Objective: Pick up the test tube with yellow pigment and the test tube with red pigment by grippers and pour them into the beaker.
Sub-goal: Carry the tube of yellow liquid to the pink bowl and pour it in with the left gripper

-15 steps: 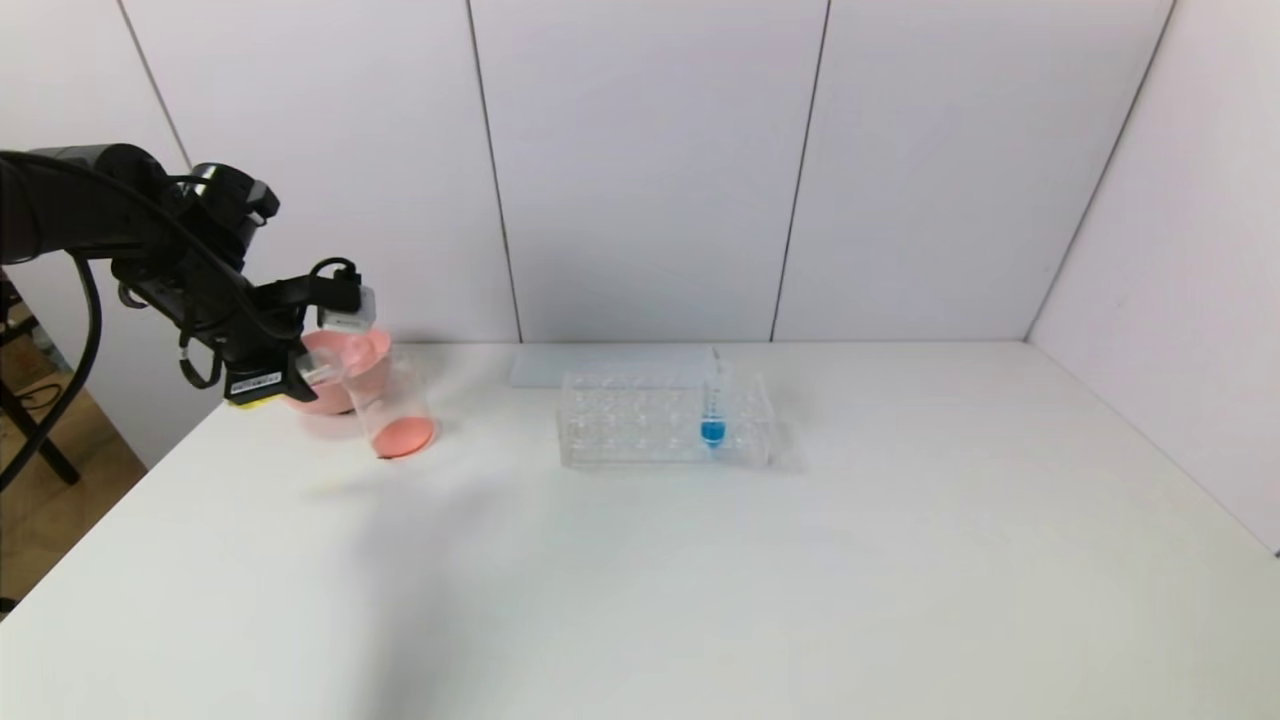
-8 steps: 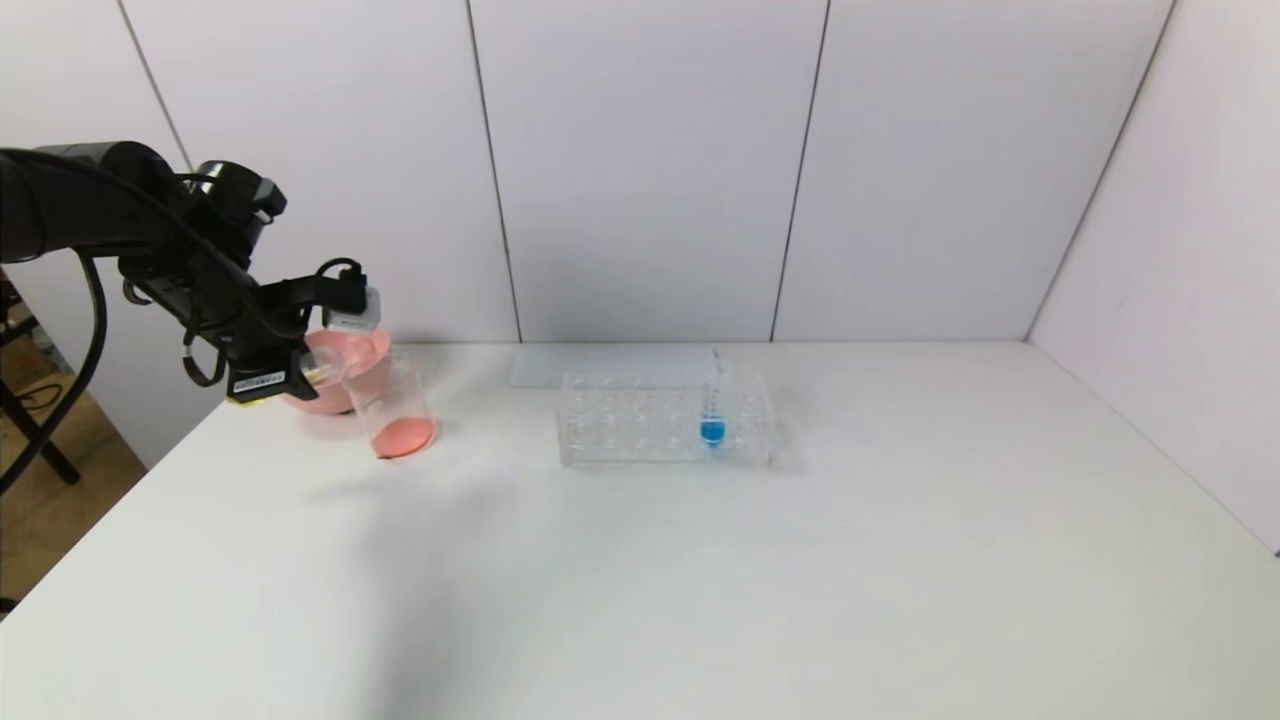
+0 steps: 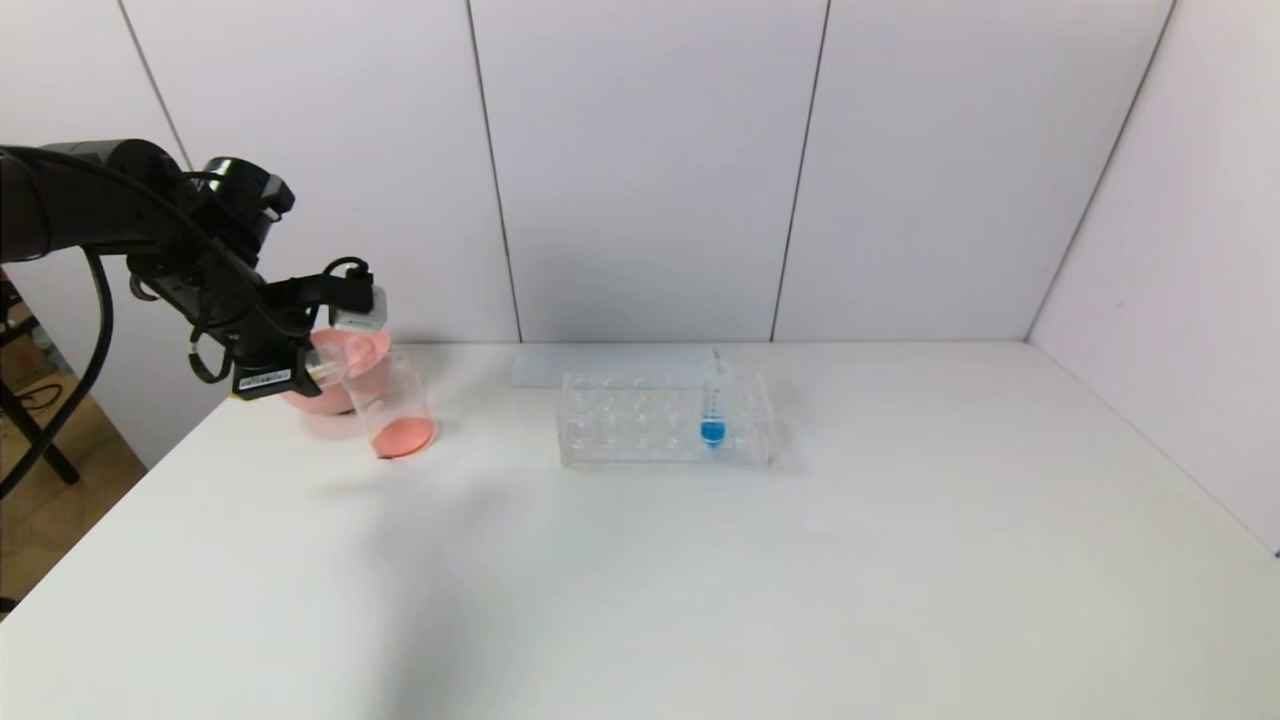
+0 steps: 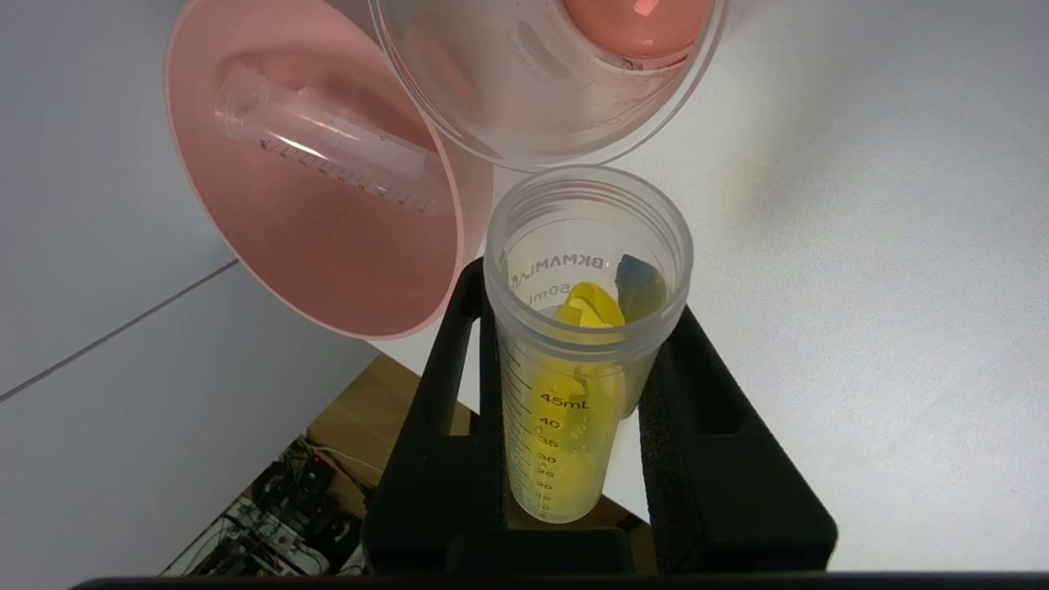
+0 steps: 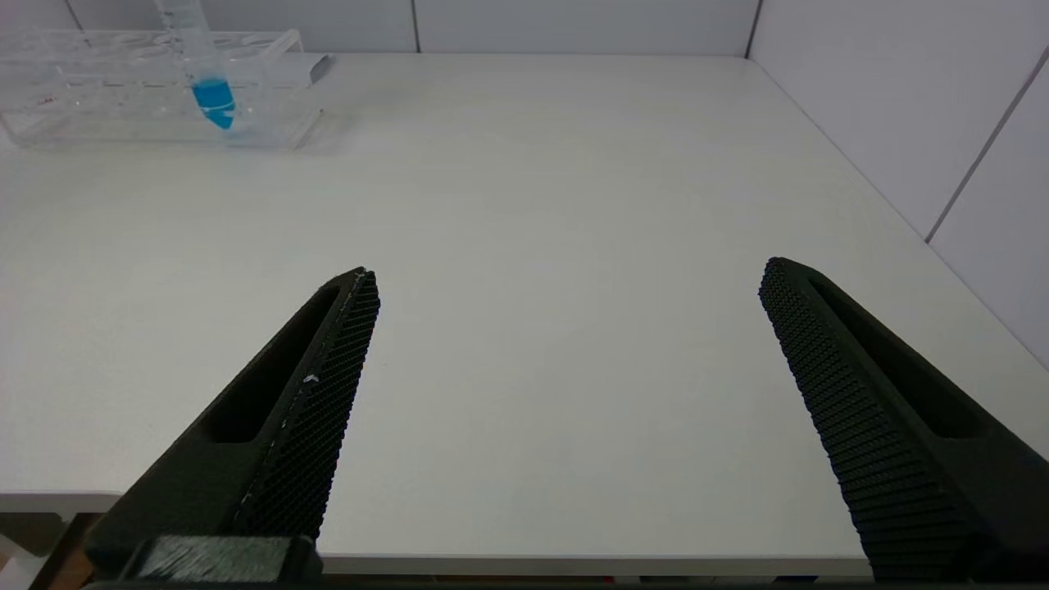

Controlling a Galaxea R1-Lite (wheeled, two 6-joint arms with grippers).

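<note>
My left gripper (image 4: pixel 574 303) is shut on the test tube with yellow pigment (image 4: pixel 574 369). It holds the tube tilted, with the open mouth close beside the beaker's rim. Yellow liquid lies along the inside of the tube. The clear beaker (image 4: pixel 508 90) stands on the table at the far left (image 3: pixel 390 405) with red-orange liquid in its bottom. In the head view the left gripper (image 3: pixel 310 372) is just left of the beaker. No tube with red liquid shows. My right gripper (image 5: pixel 565 287) is open and empty over the table's front edge.
A pink bowl (image 4: pixel 328 270) stands right behind the beaker (image 3: pixel 345 350), with an empty clear tube (image 4: pixel 328 152) lying in it. A clear tube rack (image 3: pixel 640 425) at the table's middle back holds a blue-tipped tube (image 3: pixel 712 410). The table's left edge is near the bowl.
My left gripper has shifted a little toward the beaker with the yellow tube in it. The beaker, bowl and rack have not moved.
</note>
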